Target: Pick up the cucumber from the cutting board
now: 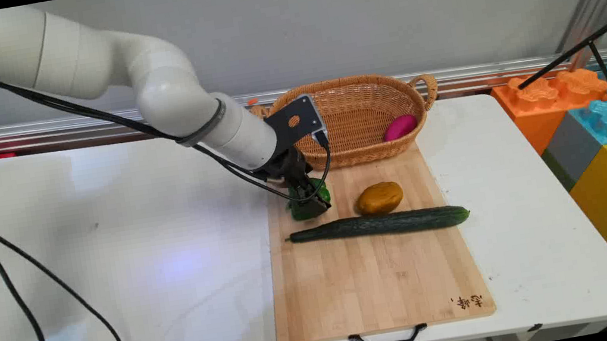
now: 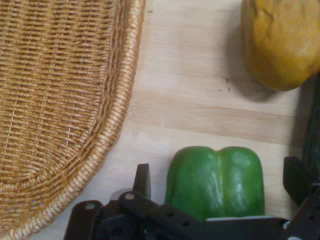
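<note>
Your tool is down at the far left corner of the wooden cutting board, with its fingers spread wide on either side of a green bell pepper. In the hand view you can see a gap between each finger and the pepper's skin, so the jaws stand apart and nothing is gripped. The pepper sits on the board between them, and in the main view it is partly hidden behind the tool, with only a bit of green pepper showing. Just beside the pepper on the board lies a yellow-brown, potato-like lump, apart from it. Nearer to you, a long dark green cucumber lies across the board, close to both but not clearly touching either. Behind the board's far edge stands a woven wicker basket with a handle at its right end; a magenta, egg-shaped thing rests inside it toward the right. In the hand view the basket's rim runs close by the pepper without meeting it. The board lies on the white table, its black handle at the near edge. Large coloured building blocks stand to the right of the table.
</note>
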You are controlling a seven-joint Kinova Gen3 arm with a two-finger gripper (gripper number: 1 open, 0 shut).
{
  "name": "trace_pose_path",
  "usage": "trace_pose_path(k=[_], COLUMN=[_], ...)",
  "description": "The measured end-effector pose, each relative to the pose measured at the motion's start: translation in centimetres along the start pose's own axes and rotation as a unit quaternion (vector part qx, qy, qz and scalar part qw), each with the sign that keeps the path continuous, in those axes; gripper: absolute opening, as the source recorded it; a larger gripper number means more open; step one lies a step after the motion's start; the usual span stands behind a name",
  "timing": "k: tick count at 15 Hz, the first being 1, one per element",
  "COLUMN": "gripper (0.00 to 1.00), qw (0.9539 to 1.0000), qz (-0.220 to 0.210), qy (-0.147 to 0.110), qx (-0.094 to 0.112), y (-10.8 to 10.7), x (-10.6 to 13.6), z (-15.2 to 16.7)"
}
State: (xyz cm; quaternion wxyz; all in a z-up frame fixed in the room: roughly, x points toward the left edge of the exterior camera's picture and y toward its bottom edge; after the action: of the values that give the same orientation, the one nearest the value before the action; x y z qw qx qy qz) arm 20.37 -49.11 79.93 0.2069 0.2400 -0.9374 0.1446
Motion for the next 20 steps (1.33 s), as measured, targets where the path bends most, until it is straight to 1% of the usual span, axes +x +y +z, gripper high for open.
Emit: trace_pose_path(k=[2, 4, 6, 8, 11, 14, 17, 20], gripper=[1.00, 1.00, 1.00, 1.00, 1.00, 1.00, 1.00, 1.00], qw=[1.0000, 0.9999, 0.9993, 0.9982, 0.9966, 0.9952, 0.9946, 0.9946], qz=[0.005, 0.010, 0.017, 0.027, 0.043, 0.057, 0.062, 0.062], qy=[0.002, 0.002, -0.001, 0.001, 0.009, 0.015, 0.010, 0.006], qx=[-0.004, -0.013, -0.032, -0.054, -0.071, -0.078, -0.083, -0.083], y=[0.1, 0.4, 0.8, 1.7, 2.6, 3.4, 4.3, 5.0], x=[0.4, 0.7, 0.9, 1.5, 2.4, 2.9, 2.8, 2.6], z=[-0.5, -1.2, -1.9, -2.6, -3.0, -2.7, -1.5, 0.0])
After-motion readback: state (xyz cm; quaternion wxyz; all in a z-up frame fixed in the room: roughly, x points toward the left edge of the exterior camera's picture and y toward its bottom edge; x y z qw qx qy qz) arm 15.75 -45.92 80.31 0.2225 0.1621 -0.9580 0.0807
